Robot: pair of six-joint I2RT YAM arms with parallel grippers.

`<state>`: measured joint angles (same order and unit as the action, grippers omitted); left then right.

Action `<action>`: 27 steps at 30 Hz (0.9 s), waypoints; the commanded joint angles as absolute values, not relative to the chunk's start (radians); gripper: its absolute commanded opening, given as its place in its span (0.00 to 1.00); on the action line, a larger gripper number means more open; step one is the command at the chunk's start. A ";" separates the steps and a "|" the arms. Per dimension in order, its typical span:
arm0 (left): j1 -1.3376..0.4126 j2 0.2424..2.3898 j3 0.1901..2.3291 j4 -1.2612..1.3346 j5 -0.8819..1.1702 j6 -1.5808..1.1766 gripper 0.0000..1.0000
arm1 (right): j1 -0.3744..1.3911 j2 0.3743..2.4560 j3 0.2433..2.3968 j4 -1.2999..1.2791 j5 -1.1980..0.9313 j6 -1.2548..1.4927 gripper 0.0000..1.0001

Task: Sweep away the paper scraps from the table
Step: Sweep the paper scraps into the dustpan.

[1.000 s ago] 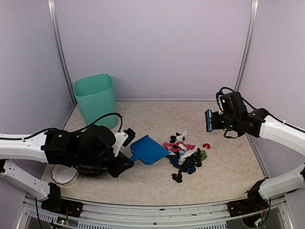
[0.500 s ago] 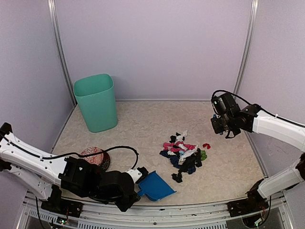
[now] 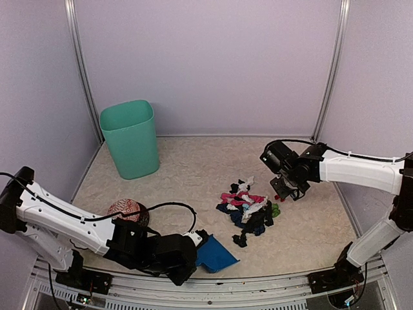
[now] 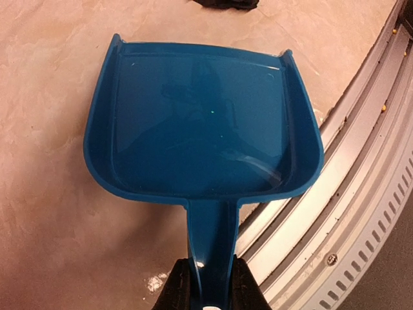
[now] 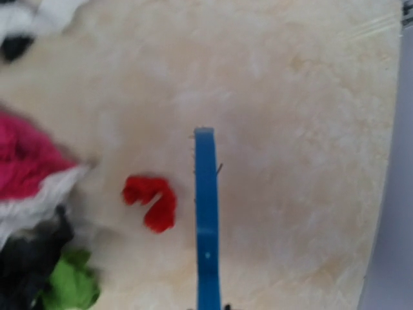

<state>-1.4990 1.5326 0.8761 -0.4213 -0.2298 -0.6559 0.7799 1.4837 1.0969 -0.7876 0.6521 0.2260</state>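
The paper scraps (image 3: 248,210) lie in a heap right of the middle of the beige table (image 3: 193,168), mostly black with pink, white and green bits. A lone red scrap (image 3: 279,197) lies at the heap's right edge and shows in the right wrist view (image 5: 151,201). My left gripper (image 4: 208,298) is shut on the handle of the blue dustpan (image 4: 201,123), which sits at the front edge (image 3: 214,254), empty, near the metal rail. My right gripper (image 3: 284,188) holds the blue brush (image 5: 206,232) just right of the red scrap; its fingertips are out of view.
A green bin (image 3: 130,138) stands at the back left. A reddish patterned round object (image 3: 127,210) lies at the front left, with a black cable (image 3: 174,210) beside it. The metal front rail (image 4: 361,194) runs right beside the dustpan. Walls close in the back and sides.
My left arm drew the dustpan from beside the heap back to the front edge. My right arm swung left and down with the brush, to just beside the red scrap.
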 commanded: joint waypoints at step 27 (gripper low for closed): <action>-1.301 1.823 1.079 -0.294 -0.092 -0.543 0.00 | 1.026 1.513 1.054 -0.785 0.337 0.297 0.00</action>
<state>-1.3193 1.7859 1.0569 -0.3065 -0.1097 -0.5564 0.9771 1.5311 1.0668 -0.8082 0.4183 0.2687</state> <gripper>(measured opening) 0.149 0.042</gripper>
